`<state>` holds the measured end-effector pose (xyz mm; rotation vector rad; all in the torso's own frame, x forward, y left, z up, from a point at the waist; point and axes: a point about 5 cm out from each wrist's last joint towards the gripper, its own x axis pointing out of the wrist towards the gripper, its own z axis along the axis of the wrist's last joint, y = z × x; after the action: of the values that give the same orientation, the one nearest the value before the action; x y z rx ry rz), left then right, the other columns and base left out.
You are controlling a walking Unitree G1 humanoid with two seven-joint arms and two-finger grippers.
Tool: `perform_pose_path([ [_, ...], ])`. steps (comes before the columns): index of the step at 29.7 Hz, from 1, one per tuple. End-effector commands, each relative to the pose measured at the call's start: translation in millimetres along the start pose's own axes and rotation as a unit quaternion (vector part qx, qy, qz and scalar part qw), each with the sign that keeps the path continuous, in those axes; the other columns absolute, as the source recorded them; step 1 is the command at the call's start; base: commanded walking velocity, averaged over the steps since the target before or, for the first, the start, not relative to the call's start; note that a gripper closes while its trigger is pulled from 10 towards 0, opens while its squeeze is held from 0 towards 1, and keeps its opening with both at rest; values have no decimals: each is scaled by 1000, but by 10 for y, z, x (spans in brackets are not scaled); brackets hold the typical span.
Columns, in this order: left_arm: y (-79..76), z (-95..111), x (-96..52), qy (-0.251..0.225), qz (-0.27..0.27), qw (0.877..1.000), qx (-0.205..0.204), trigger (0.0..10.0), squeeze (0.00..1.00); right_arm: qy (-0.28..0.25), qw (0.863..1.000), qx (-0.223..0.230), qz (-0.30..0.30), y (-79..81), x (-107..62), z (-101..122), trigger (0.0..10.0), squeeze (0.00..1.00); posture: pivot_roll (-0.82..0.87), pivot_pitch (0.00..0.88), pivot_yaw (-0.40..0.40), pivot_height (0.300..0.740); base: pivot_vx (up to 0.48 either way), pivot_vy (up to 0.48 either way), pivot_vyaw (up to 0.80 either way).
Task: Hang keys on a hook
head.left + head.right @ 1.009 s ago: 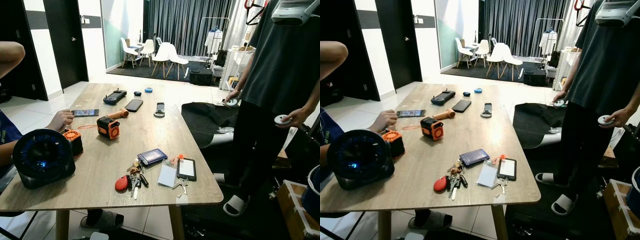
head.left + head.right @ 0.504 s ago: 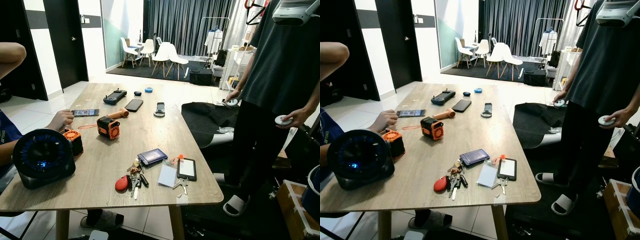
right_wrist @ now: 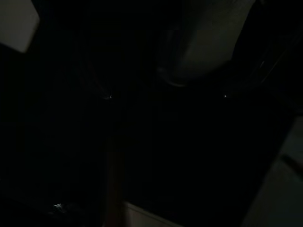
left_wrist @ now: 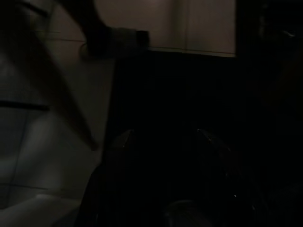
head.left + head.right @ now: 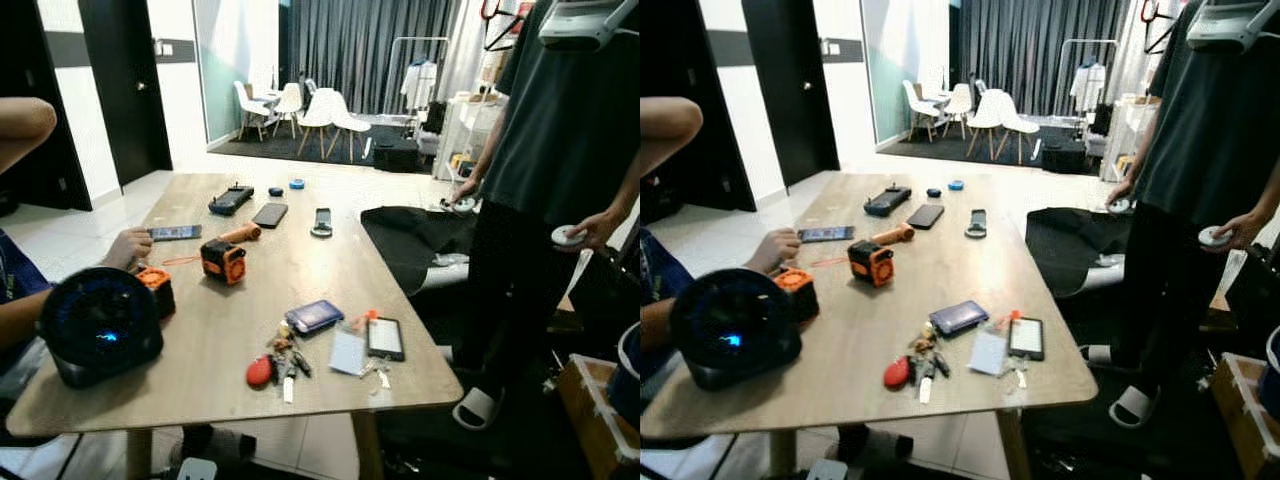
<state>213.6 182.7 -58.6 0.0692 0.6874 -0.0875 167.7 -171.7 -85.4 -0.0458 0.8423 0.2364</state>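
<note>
Where tabletop (image 5: 300, 270) ends, keys (image 5: 283, 358) near.

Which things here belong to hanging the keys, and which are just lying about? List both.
For the job:
- key bunch with red fob, near the table's front edge
- small keys beside the white card

Just lying about:
- blue wallet
- black phone
- orange tool
- round black speaker
- game controller
- wooden table

Left gripper (image 4: 163, 139) of two long black fingers: hanging low in shadow, fingertips (image 4: 124, 137) faintly outlined and set apart; right gripper (image 3: 165, 97) of two long black fingers: equally dark, two faint glints marking its tips, likewise apart.
</note>
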Motion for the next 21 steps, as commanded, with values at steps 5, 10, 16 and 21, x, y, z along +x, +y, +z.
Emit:
perform_pose_path([
  [5,2,-45,-21,2,-3,1000,-5,10000,0,1,1000,1,-7,-39,-8,1,10000,0,92,0,-30,740,0,0,0],
  [10,0,-43,-21,1,-4,1000,-7,10000,0,1,1000,1,-5,-34,-7,0,10000,0,93,0,-31,740,0,0,0],
  [16,10,-22,-19,-6,-5,1000,-12,10000,0,0,1000,1,-4,-18,-3,2,10000,0,93,0,-28,740,0,0,0],
  [21,2,32,-12,-25,-15,999,-20,10000,0,-2,1000,0,-4,-28,-6,4,10000,0,89,0,-37,740,0,0,0],
])
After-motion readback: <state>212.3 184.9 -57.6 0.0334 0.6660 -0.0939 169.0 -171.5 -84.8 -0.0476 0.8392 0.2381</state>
